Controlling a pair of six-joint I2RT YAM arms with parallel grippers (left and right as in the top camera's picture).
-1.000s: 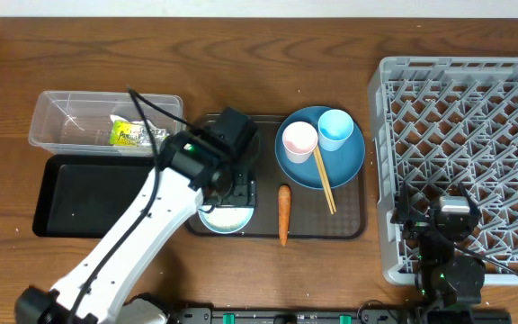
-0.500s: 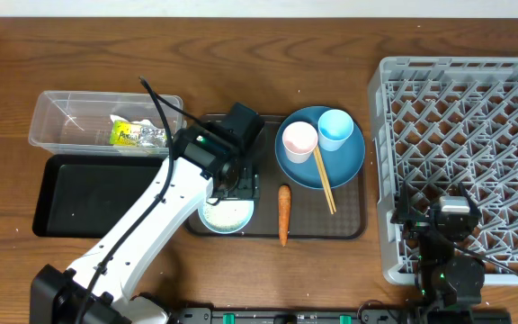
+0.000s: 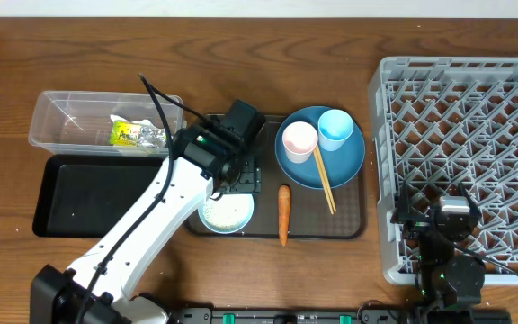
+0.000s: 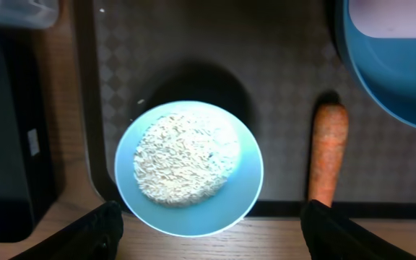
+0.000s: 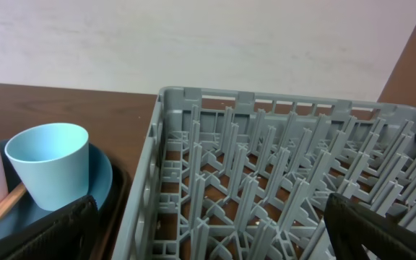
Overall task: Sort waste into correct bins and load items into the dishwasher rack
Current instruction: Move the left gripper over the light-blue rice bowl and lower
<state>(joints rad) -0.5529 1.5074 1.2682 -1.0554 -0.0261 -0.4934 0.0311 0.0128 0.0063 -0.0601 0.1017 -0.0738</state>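
Light-blue bowl [image 4: 245,189] of rice [image 4: 183,162] sits upright beside orange carrot [image 4: 327,153], crumpled wrapper [image 3: 135,134] in clear tub [image 3: 66,120]

Bright even light, soft shadows, sharp

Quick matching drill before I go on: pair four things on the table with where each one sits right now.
Things:
1. crumpled white wrapper with yellow-green print
2. loose white rice grains
3. wooden chopsticks
4. small orange carrot

Places:
A. across the large round blue plate
B. flat on the dark-brown serving tray
C. in the clear rectangular plastic tub
D. in the small light-blue bowl

Pairs: 1-C, 2-D, 3-A, 4-B
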